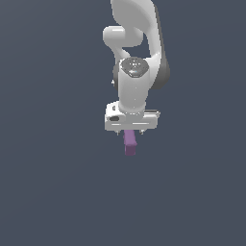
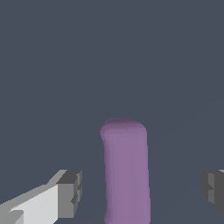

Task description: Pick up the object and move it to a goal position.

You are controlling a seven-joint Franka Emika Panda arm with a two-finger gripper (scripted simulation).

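The object (image 1: 129,144) is a small lilac block with rounded edges, seen just under the white hand of the arm in the exterior view. In the wrist view the object (image 2: 126,170) stands as a tall purple column between the two fingers. My gripper (image 2: 141,192) is open: one grey fingertip (image 2: 70,194) and the other (image 2: 213,189) each stand well apart from the block, with a clear gap on both sides. In the exterior view the gripper (image 1: 129,133) hangs straight down over the block, and only short finger stubs show beneath the hand.
A plain dark grey-blue surface (image 1: 57,192) fills the scene around the arm. The white arm (image 1: 137,57) rises behind the hand toward the top of the exterior view. No goal marker shows.
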